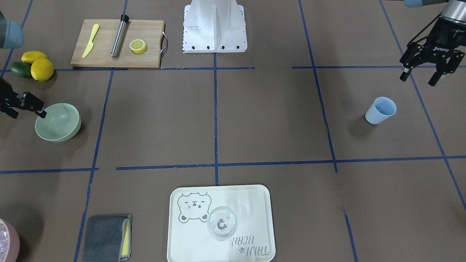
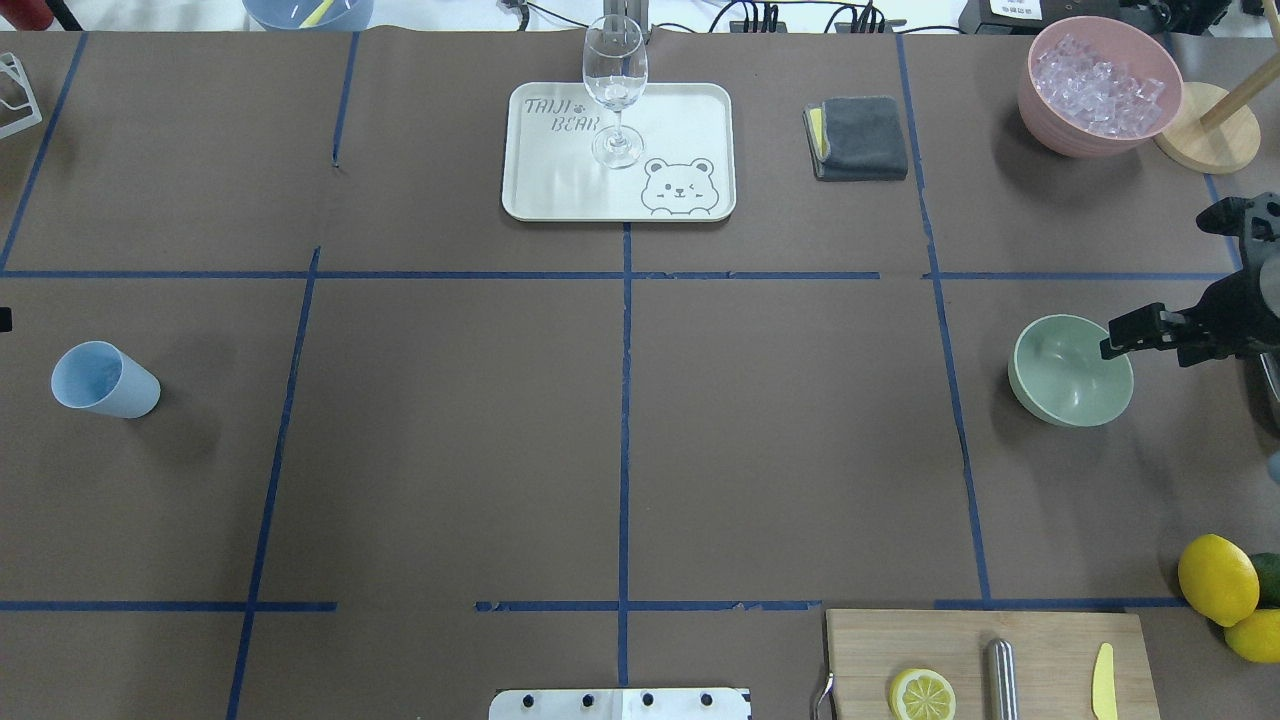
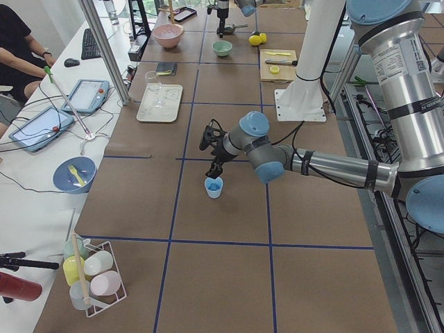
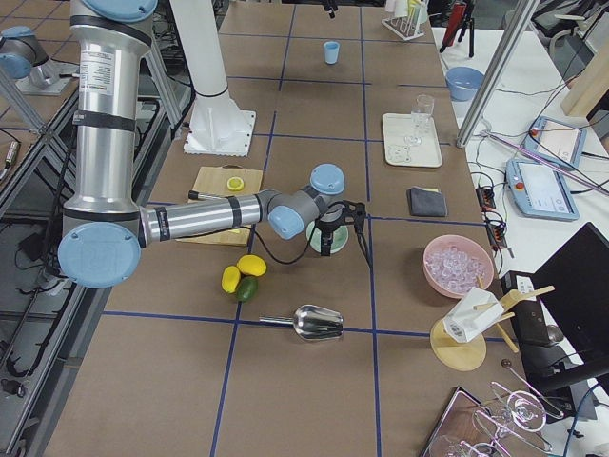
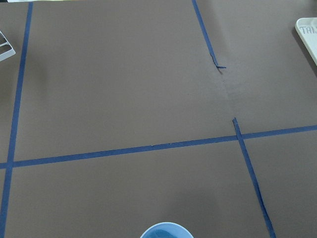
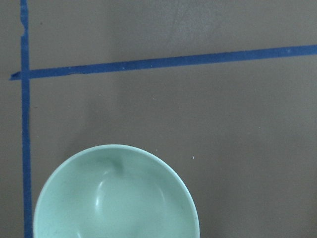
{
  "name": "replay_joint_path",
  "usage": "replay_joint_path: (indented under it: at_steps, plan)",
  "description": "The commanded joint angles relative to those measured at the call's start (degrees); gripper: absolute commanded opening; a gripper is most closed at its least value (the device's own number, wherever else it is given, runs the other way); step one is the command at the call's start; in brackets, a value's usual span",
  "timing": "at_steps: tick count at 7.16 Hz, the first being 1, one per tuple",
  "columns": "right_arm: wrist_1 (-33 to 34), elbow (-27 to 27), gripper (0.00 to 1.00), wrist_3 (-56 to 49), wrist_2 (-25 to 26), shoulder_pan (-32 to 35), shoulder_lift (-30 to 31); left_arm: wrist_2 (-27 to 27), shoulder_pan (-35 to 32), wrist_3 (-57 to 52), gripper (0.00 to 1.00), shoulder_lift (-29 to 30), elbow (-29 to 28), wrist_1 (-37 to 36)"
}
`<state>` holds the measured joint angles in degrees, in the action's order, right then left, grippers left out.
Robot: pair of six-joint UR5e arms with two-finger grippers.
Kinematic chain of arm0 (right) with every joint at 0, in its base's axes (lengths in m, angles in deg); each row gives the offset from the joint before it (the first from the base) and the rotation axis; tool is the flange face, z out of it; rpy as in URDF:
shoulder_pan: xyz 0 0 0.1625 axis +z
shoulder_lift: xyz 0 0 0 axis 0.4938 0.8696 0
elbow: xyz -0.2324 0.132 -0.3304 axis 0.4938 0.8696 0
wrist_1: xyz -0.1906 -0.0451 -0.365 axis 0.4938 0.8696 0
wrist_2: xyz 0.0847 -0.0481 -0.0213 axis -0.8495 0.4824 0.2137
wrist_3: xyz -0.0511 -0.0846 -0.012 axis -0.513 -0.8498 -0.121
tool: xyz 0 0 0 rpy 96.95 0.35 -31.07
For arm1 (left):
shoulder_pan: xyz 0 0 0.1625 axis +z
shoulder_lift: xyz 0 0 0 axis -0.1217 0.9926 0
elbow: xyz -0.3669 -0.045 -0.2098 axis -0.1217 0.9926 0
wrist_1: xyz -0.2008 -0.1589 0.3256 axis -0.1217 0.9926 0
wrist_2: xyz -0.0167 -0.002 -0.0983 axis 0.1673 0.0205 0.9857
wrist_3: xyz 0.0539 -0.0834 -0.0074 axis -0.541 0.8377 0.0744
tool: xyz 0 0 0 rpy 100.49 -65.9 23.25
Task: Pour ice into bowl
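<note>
Nothing is poured yet: the mint-green bowl (image 2: 1060, 385) sits empty at the tabletop's 3 o'clock, with the ice (image 2: 1095, 85) in the pink container (image 2: 1045, 125) at its 12. The right hand (image 1: 26, 109) is spread at the rim and the left hand (image 1: 418, 80) is spread too.

Clear ice cubes (image 2: 1098, 82) heaped in pink container (image 2: 1060, 128), mint-green bowl (image 2: 1070, 372) upright — empty, well apart

Ice (image 2: 1098, 82) lies in a container (image 2: 1058, 135) beyond the bowl (image 2: 1070, 385), right of the tray (image 2: 685, 120).

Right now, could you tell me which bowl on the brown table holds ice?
The round pink bowl, heaped with clear ice cubes; the pale mint-green bowl is empty.
</note>
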<state>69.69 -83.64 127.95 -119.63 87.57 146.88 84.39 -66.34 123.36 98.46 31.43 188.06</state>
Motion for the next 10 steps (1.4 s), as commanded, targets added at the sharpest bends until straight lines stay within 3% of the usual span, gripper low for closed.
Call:
replay_joint_path:
  at_steps: [1, 2, 3, 4, 8, 10]
  plan:
    - [-7.6, 4.4, 1.00, 5.7, 2.8, -3.7, 0.0, -1.7, 0.9, 0.5, 0.99, -1.1, 1.4, 0.1]
    - [-8.9, 4.4, 0.85, 8.1, 2.9, -5.5, 0.1, -1.7, 0.9, 0.5, 0.99, -1.2, 1.6, 0.1]
    - [-8.9, 4.5, 0.24, 7.8, 2.8, -5.8, 0.0, -1.8, 0.9, 0.4, 0.99, -1.3, 1.9, 0.1]
    - [-8.8, 4.3, 0.00, 7.6, 2.6, -5.8, 0.0, -1.9, 0.8, 0.3, 0.99, -1.6, 1.9, 0.1]
    - [-8.0, -1.9, 0.00, 8.3, -1.9, -5.3, 0.5, -2.2, 2.0, 2.0, 0.99, -2.2, 2.0, 0.2]
    - [-7.2, -5.9, 0.00, 15.4, -3.7, -5.7, -2.5, -12.4, 10.2, 4.6, 0.99, -2.6, 2.7, 0.2]
